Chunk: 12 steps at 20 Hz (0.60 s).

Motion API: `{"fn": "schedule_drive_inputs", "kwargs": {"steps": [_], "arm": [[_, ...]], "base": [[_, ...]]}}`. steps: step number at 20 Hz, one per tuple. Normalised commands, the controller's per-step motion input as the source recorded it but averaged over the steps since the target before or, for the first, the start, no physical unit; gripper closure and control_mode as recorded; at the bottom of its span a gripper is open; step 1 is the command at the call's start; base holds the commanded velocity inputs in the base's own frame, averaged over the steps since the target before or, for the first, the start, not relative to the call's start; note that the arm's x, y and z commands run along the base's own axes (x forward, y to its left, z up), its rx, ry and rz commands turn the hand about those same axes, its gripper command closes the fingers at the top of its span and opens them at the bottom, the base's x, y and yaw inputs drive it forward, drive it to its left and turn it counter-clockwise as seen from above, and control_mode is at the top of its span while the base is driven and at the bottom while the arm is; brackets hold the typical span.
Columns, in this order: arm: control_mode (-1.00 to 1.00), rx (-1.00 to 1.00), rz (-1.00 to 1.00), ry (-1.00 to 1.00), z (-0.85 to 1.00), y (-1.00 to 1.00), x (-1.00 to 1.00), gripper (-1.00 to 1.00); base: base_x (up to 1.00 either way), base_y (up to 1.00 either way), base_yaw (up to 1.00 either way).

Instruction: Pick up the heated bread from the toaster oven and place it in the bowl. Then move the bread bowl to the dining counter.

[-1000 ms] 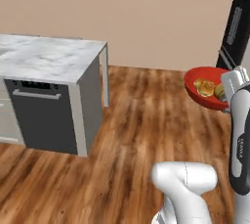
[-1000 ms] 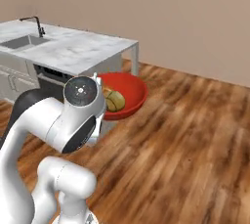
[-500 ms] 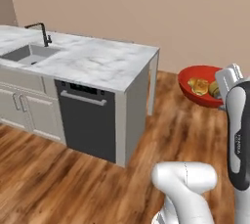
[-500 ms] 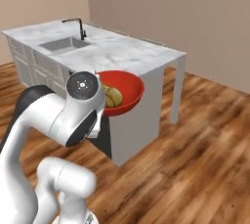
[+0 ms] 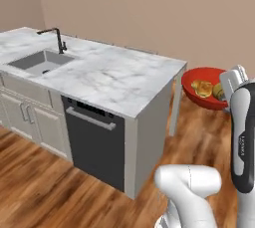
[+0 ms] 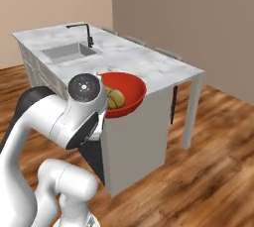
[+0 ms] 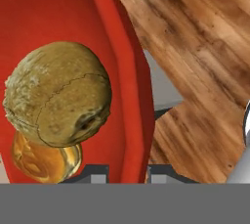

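Note:
My gripper [image 7: 127,173] is shut on the rim of the red bowl [image 7: 53,12], one fingertip inside the wall and one outside, holding it up in the air. In the bowl lie the olive-brown heated bread [image 7: 58,100] and, beside it, a paler orange-yellow piece [image 7: 41,162]. The left base view has the bowl [image 5: 201,100] with the bread [image 5: 219,91] off the right end of the dining counter [image 5: 109,75], above the floor. From the right base view the bowl [image 6: 130,89] and bread [image 6: 115,98] stand before the counter [image 6: 149,65]. The toaster oven is out of view.
The island holds an inset grey sink [image 5: 40,61] with a black faucet [image 5: 59,40] at its far left. A dark dishwasher front [image 5: 94,142] and beige cabinet doors [image 5: 30,122] face me. Wooden floor [image 6: 208,171] stretches to the right, with a beige wall behind.
The whole picture has shifted: the base has driven, and the island with its sink has come nearer and further into view. The bowl stays in the gripper with the food in it.

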Motion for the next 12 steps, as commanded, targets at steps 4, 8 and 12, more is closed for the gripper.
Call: {"fn": "schedule_drive_inputs", "kwargs": {"steps": [4, 8, 12], "arm": [[1.00, 0.00, 0.00, 0.00, 0.00, 0.00, 0.00, 1.00], [1.00, 0.00, 0.00, 0.00, 0.00, 0.00, 0.00, 1.00], [1.00, 0.00, 0.00, 0.00, 0.00, 0.00, 0.00, 1.00]], "base": [[1.00, -0.56, 0.41], [1.00, -0.53, 0.41], [1.00, -0.58, 0.42]]}}
